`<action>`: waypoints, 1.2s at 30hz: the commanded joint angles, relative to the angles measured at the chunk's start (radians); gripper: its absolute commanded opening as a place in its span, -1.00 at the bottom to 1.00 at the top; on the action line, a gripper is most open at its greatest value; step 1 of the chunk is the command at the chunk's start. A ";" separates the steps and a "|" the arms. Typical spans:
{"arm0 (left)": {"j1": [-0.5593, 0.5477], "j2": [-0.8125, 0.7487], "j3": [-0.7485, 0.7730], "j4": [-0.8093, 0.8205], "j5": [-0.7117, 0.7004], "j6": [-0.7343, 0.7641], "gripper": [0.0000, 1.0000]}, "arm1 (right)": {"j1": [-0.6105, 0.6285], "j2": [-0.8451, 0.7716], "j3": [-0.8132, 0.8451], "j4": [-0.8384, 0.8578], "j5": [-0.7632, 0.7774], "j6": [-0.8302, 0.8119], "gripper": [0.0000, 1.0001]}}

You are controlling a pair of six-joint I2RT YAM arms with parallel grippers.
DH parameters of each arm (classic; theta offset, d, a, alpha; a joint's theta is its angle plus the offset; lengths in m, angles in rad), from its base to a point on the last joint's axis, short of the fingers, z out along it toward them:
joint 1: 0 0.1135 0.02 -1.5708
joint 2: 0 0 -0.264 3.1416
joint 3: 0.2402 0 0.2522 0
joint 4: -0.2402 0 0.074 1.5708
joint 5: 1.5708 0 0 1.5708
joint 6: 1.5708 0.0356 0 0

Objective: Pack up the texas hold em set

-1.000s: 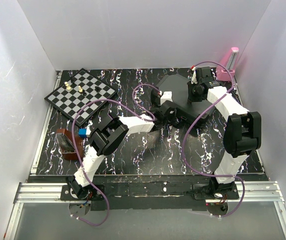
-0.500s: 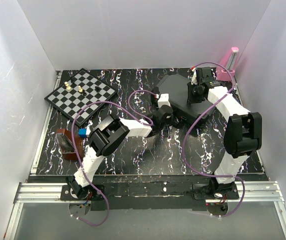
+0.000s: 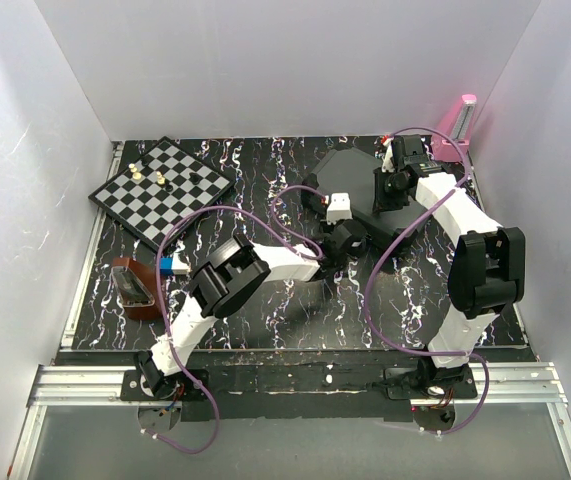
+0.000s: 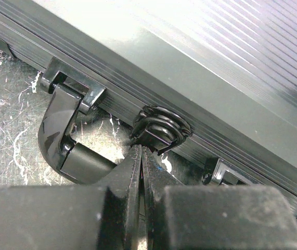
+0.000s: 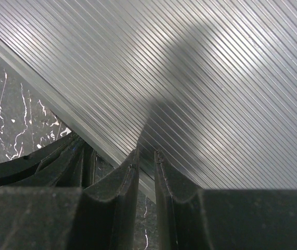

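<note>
Marbled tbl (image 3: 265, 322), closed briefcase (image 4: 216, 52), L gripper (image 4: 141, 154) pinched at latch (image 4: 161, 129)

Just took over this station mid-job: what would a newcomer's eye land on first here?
The closed black ribbed briefcase, far centre-right on the table, both arms at it: the left gripper, shut, at the round latch beside the handle; the right gripper over the lid. Then the black-and-white chessboard with a few pieces, far left.
</note>
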 commanded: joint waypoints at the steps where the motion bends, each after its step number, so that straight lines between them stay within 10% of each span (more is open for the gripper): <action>1: 0.046 0.112 -0.053 0.092 0.065 -0.051 -1.00 | 0.003 -0.040 0.017 -0.015 -0.018 0.006 -0.50; 11: 0.082 -0.076 -0.349 0.405 0.158 0.001 -0.41 | 0.004 -0.037 0.008 0.000 -0.023 0.005 -0.50; 19: 0.089 -0.206 -0.421 0.491 0.166 0.125 -0.29 | 0.004 -0.033 0.028 -0.006 -0.012 0.002 -0.50; 30: 0.135 -0.460 -0.488 0.364 0.221 0.187 0.20 | 0.004 -0.048 0.054 -0.018 -0.017 -0.003 -0.48; 36: 0.213 -0.614 -0.547 0.270 0.259 0.184 0.96 | 0.003 -0.060 0.081 -0.033 -0.017 -0.009 -0.32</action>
